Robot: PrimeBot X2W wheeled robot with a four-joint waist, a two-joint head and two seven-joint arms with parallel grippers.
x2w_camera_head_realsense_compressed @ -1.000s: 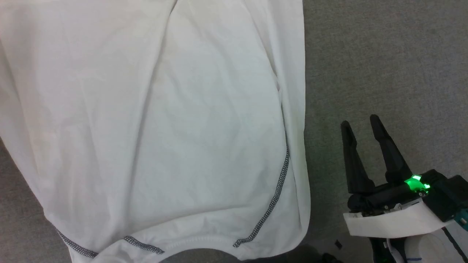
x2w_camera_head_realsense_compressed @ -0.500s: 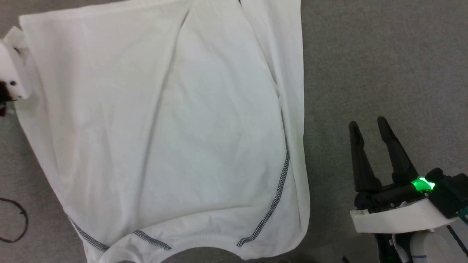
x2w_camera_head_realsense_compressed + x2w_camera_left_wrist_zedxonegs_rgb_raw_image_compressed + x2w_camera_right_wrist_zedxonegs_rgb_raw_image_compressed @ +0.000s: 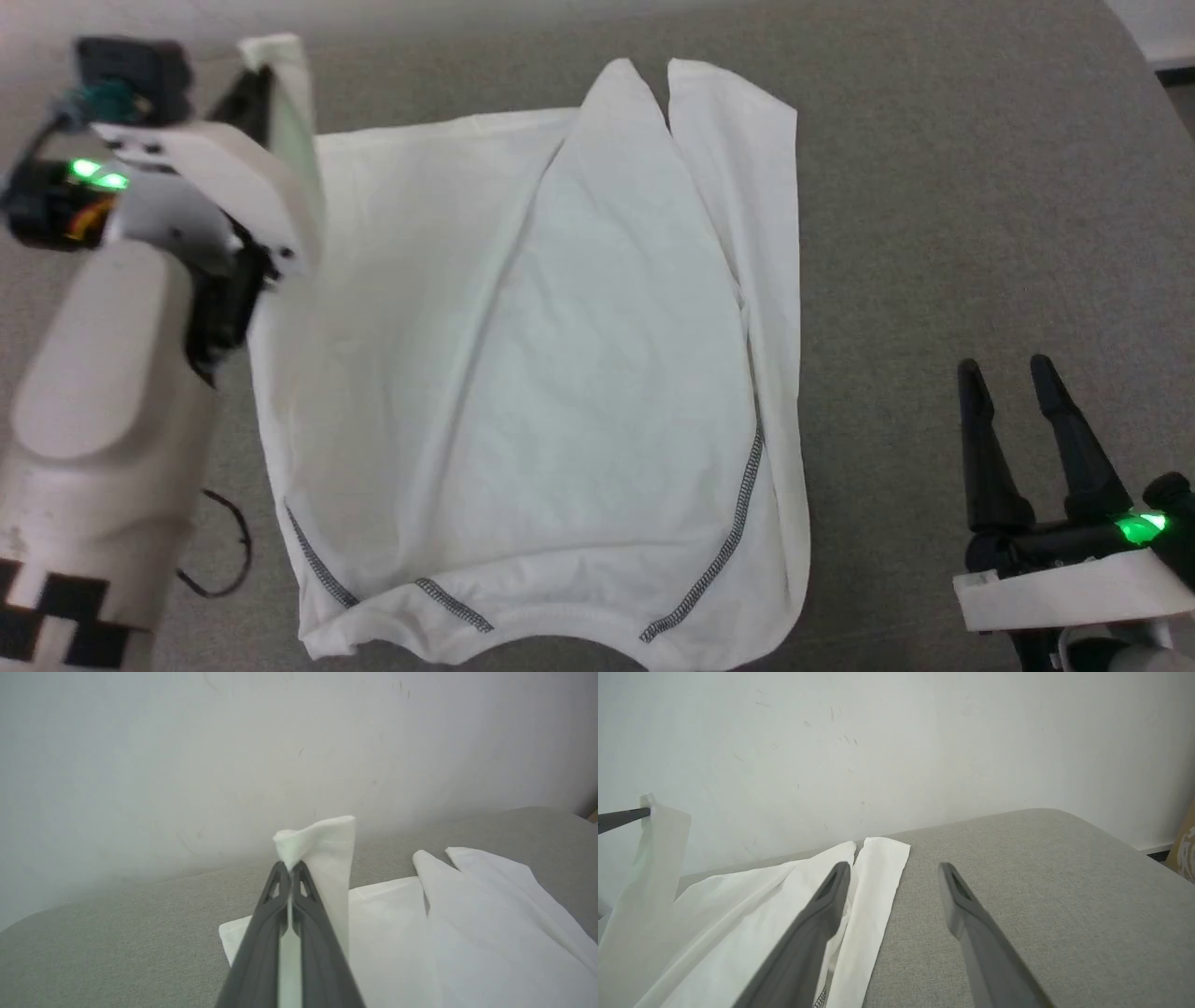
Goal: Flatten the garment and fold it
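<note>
The white T-shirt [image 3: 560, 373] lies spread on the grey table, its collar and grey zigzag stitching toward the near edge. Its right side is folded inward into a long strip [image 3: 747, 187]. My left gripper [image 3: 266, 70] is shut on the end of the shirt's left sleeve and holds it lifted off the table; the left wrist view shows that sleeve end bunched at the fingertips of the left gripper [image 3: 290, 865]. My right gripper [image 3: 1008, 373] hovers open over bare table to the right of the shirt, and in the right wrist view the right gripper [image 3: 892, 870] holds nothing.
The grey padded table [image 3: 980, 187] has free room to the right of the shirt. A thin black loop of cord [image 3: 224, 551] lies near the shirt's left edge. A pale wall [image 3: 896, 742] stands behind the table's far edge.
The head view has shifted and now shows more of the far table. My left arm has come into sight, lifting the end of the shirt's left sleeve. The right gripper stays open.
</note>
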